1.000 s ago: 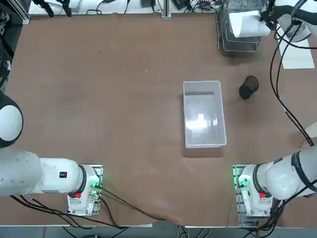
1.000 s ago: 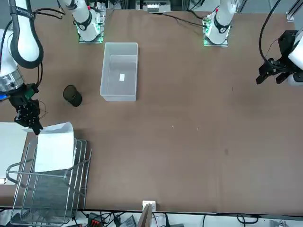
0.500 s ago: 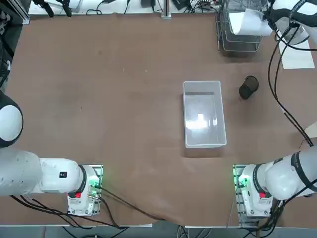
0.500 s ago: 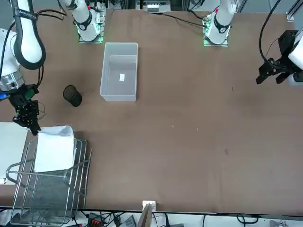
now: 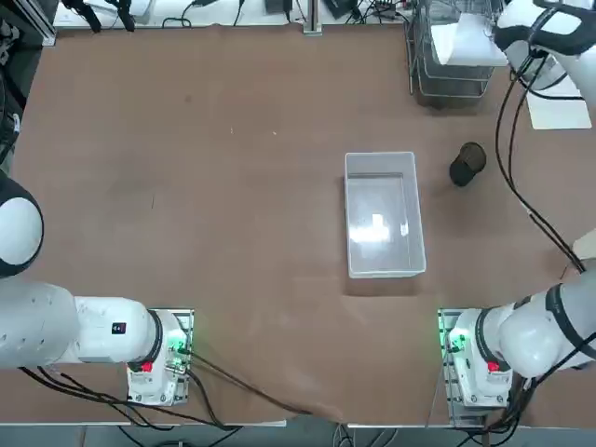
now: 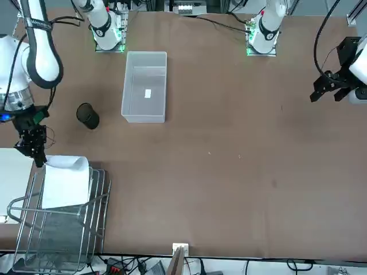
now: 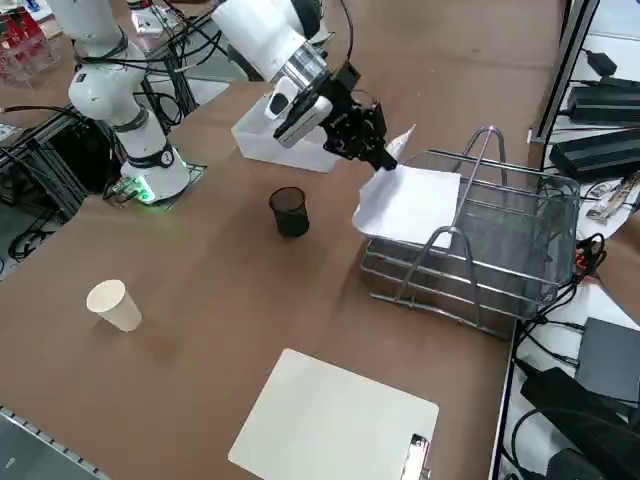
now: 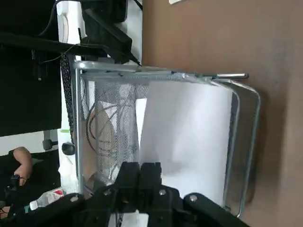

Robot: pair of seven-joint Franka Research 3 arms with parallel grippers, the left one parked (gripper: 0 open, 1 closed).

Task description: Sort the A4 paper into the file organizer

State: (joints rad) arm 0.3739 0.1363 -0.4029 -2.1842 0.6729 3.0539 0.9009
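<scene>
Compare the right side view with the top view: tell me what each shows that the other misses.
Only the right side view shows the paper cup and the silver clip on the white sheet, and the right gripper shut on the A4 paper.

Only the top view shows the clear plastic bin whole, plus both arm bases.

Both show the A4 paper, which lies partly in the file organizer, and the black mesh cup.
</scene>
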